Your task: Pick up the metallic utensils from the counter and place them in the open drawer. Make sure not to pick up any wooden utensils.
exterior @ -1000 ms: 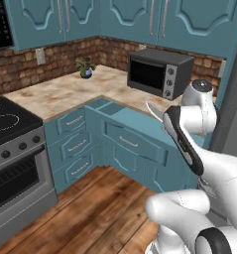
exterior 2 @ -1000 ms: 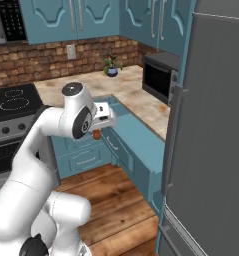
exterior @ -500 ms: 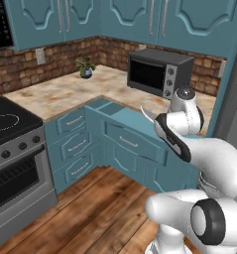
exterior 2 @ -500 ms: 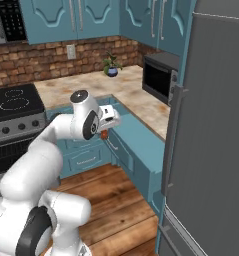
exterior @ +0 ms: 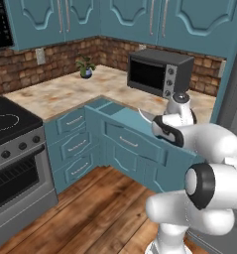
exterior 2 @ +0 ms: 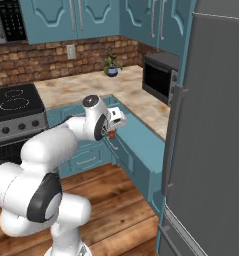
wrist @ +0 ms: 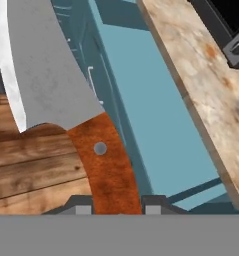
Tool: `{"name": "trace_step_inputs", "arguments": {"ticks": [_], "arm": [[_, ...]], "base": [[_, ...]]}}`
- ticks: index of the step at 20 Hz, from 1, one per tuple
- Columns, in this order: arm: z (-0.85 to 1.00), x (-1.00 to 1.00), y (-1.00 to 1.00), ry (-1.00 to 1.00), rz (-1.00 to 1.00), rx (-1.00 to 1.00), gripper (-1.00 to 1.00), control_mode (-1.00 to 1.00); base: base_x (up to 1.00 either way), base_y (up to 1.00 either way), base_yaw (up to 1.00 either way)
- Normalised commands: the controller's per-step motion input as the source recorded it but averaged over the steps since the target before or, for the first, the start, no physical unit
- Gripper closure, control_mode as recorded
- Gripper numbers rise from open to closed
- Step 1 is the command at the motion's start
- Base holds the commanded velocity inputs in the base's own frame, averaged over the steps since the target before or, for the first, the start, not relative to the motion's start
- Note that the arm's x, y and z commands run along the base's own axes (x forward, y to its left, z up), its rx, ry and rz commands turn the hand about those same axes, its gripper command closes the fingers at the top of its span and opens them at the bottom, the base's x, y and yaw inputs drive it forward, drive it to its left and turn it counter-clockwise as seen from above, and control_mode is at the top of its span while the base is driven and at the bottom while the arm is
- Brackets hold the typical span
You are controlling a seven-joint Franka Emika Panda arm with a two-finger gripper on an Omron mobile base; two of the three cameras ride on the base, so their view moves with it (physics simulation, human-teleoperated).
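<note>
My gripper (wrist: 118, 206) is shut on the reddish-brown handle (wrist: 108, 165) of a metallic utensil, a knife with a broad curved silver blade (wrist: 46, 75). The blade points away from the hand, over the front of the open drawer (wrist: 156, 125) and the wooden floor. In the left base view the gripper (exterior: 162, 128) hangs just above the open drawer (exterior: 122, 116), with the blade tip (exterior: 145, 116) sticking out to the left. The right base view has the gripper (exterior 2: 113, 128) beside the drawer (exterior 2: 136, 142), at the edge of the marbled counter (exterior 2: 91, 85).
A black microwave (exterior: 159, 72) and a small potted plant (exterior: 85, 67) stand on the counter (exterior: 65, 92). A stove (exterior: 6, 119) is at the left. A tall grey fridge (exterior 2: 211, 125) rises close on the right. Narrower teal drawers (exterior: 75, 144) sit below the counter.
The arm has folded lower and the gripper has carried the knife a little left and down, closer over the open drawer. The grip has not changed.
</note>
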Motion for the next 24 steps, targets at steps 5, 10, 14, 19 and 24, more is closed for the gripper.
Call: {"name": "trace_step_inputs", "arguments": {"ticks": [5, 10, 14, 19, 24], "arm": [[-0.25, 0.58, -0.11, 0.0, 0.07, 0.0, 1.0, -1.0], [-0.44, 0.65, -0.1, 0.04, 0.07, 0.0, 1.0, -1.0], [-0.44, 0.61, -0.08, 0.03, 0.07, 0.0, 1.0, -1.0], [-0.32, 0.55, -0.04, 0.0, 0.04, 0.0, 1.0, -1.0], [-0.38, 0.44, 0.0, 0.0, 0.01, -0.02, 1.0, -1.0]], "base": [[0.0, 0.0, 0.0], [0.0, 0.0, 0.0], [0.0, 0.0, 0.0], [0.0, 0.0, 0.0], [0.0, 0.0, 0.0]]}}
